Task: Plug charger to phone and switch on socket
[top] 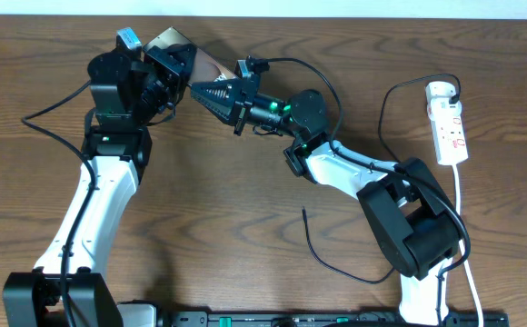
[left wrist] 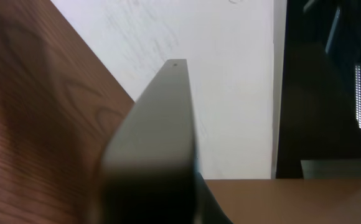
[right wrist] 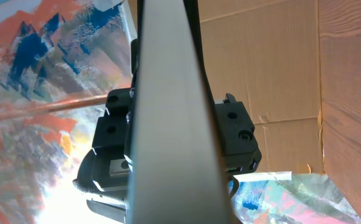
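The phone (top: 207, 65), a bronze-brown slab, is held up off the table at the back left. My left gripper (top: 171, 65) is shut on one end of it. My right gripper (top: 196, 91) is shut on its near edge from the right. In the left wrist view the phone's edge (left wrist: 162, 124) runs away from the camera. In the right wrist view the phone (right wrist: 168, 124) fills the middle. The charger's black cable (top: 323, 259) lies loose on the table, its plug tip (top: 303, 212) free. Its white adapter (top: 439, 91) sits in the socket strip (top: 452, 132) at the far right.
The strip's white cord (top: 464, 227) runs down the right side toward the front edge. My right arm's base (top: 413, 222) stands over part of the charger cable. A black camera lead (top: 313, 68) loops above the right wrist.
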{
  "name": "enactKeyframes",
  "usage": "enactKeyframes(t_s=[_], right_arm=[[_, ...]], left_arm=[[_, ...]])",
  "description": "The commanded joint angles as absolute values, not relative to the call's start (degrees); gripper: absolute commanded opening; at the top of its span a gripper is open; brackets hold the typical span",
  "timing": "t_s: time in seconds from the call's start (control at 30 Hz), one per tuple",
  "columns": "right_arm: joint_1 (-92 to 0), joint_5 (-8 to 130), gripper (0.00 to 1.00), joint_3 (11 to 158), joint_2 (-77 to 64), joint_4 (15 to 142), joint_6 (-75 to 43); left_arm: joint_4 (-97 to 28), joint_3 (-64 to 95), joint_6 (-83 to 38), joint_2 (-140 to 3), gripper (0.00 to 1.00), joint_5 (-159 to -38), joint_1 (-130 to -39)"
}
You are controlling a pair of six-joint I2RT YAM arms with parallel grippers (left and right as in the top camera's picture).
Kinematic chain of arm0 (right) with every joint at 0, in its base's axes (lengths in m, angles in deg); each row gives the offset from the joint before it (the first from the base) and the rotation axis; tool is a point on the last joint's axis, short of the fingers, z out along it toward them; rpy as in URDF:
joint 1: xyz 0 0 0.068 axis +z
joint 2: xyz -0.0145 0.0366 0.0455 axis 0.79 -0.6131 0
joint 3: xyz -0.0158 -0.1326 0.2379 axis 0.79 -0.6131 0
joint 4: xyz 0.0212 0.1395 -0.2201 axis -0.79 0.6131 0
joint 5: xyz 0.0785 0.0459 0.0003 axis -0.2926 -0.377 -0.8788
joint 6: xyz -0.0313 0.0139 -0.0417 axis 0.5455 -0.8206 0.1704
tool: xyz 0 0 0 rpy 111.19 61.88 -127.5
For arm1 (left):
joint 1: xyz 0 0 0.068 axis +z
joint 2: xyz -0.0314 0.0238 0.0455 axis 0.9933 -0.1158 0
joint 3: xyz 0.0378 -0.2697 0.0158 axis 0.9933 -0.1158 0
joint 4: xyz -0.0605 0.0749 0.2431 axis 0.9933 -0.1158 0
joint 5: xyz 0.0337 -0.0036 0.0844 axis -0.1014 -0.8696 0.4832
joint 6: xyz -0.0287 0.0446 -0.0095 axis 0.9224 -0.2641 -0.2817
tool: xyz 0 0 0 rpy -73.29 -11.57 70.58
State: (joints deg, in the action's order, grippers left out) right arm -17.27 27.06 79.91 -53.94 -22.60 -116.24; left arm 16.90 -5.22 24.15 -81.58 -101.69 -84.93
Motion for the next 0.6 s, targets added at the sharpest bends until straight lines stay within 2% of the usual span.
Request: enactKeyframes(t_s=[0.0, 0.57], right_arm=[[-17.62, 26.05, 0.02, 80.72, -53.04, -21.51, -112.50], [-17.82, 25.40, 0.01, 80.72, -53.04, -20.81, -111.17]], left_arm=[[18.36, -4.32, 22.95, -81.21, 0.07, -111.37, -85.44], [18.87, -4.32, 23.10, -81.21, 0.07, -115.85, -84.76]])
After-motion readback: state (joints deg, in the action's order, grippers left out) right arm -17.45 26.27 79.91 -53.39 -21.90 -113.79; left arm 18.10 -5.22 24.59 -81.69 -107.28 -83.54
